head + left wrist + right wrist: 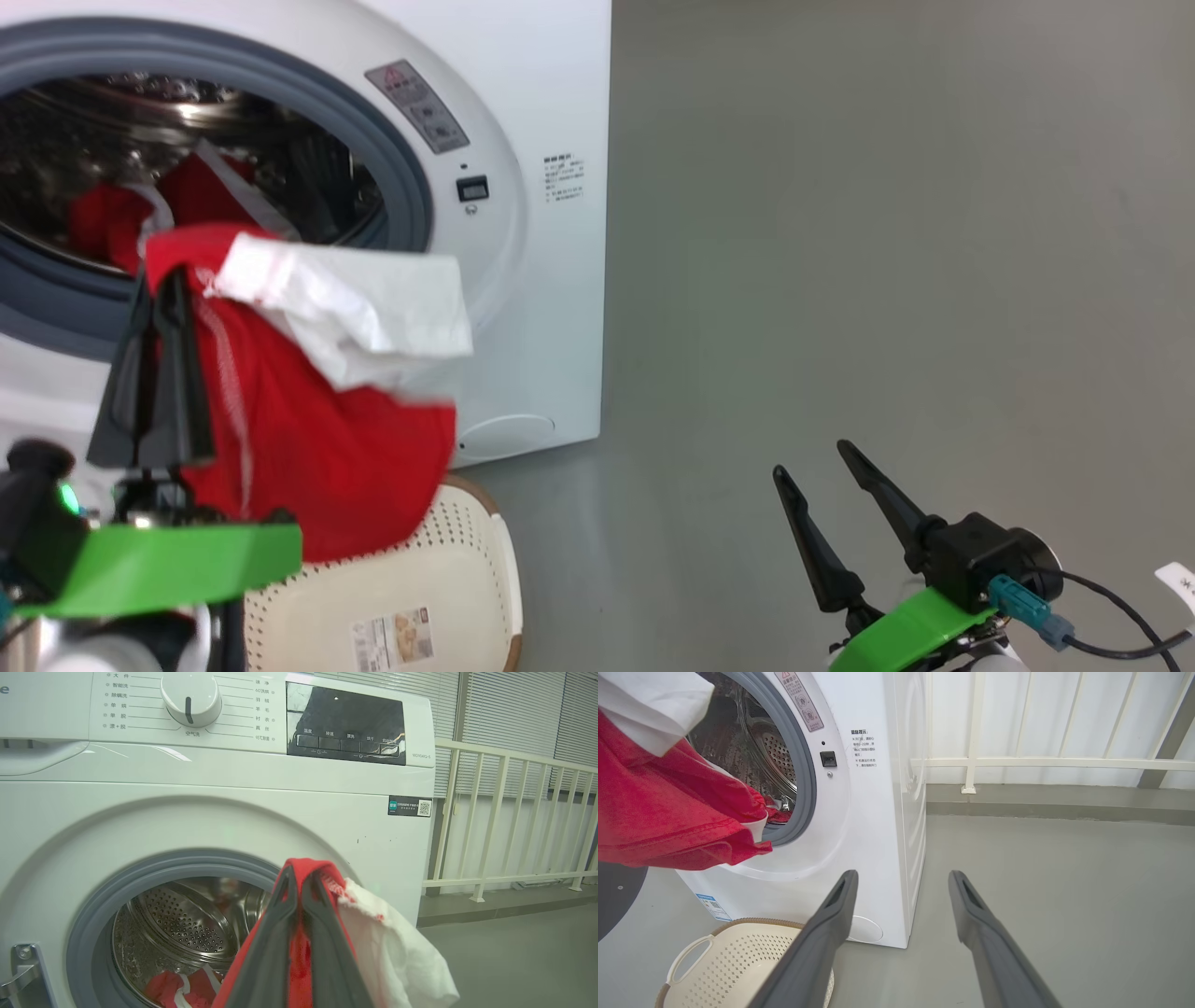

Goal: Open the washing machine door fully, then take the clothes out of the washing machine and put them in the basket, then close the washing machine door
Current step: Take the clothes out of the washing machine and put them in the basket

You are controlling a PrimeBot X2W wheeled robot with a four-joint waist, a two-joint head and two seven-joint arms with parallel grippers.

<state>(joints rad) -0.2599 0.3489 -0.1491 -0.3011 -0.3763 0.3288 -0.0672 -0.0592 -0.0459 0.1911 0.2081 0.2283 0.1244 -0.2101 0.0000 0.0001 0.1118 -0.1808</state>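
Note:
The washing machine [546, 280] stands open, its steel drum [187, 924] holding more red clothes [107, 224] at the bottom. My left gripper [161, 278] is shut on a red garment [327, 448] with a white trim band [364, 308]. The garment hangs in front of the opening, above the cream basket [457, 560] on the floor. In the left wrist view the fingertips of that gripper [301, 870] pinch the fabric. My right gripper [812, 459] is open and holds nothing, off to the right over bare floor. A dark rounded edge [616, 891] at the left may be the door; I cannot tell.
Grey floor [887, 280] stretches to the right of the machine. A white railing [1017, 761] runs behind it along the wall. The door hinge [21, 966] sits at the left of the opening. The basket [738, 961] lies just in front of the machine's base.

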